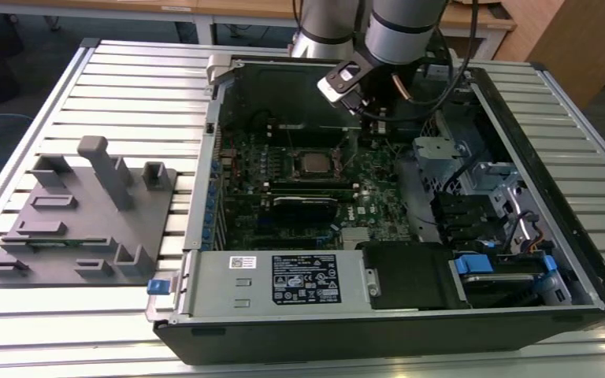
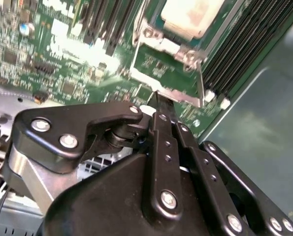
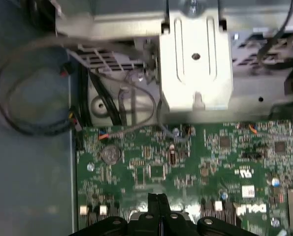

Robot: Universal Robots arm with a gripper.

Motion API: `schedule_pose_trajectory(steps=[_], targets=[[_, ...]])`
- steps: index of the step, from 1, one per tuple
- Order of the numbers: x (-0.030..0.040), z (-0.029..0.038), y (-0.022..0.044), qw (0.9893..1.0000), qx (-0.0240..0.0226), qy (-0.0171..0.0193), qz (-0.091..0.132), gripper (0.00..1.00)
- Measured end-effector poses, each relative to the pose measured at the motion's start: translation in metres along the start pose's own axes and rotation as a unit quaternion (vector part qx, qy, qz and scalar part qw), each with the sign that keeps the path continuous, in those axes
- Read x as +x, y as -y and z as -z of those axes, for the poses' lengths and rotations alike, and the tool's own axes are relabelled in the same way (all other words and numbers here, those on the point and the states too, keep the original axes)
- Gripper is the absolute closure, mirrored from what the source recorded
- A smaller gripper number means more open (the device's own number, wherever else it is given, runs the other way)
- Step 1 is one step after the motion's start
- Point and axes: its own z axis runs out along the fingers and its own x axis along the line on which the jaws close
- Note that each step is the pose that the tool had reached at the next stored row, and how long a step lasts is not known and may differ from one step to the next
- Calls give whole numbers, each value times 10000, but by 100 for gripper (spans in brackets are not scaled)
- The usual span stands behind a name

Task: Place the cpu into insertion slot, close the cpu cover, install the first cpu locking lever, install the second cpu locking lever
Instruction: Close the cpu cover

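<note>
The gripper [image 2: 156, 100] has its fingertips pressed together with nothing between them, poised low over the green board [image 3: 185, 162]. In the second wrist view, the cpu [image 2: 189, 14] lies near the fingertips but apart from them. It is seated in the insertion slot [image 1: 292, 164], to the exterior view's left of the arm.

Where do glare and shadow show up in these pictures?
In the second wrist view glare washes out the cpu and part of the green board; in the first wrist view the metal bracket shines while the case floor lies dim; in the exterior view the far case wall is shadowed.
</note>
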Motion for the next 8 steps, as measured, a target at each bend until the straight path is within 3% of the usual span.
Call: schedule_pose_trajectory(steps=[8], targets=[[-16,2,293,9999,-106,-8,4,90]])
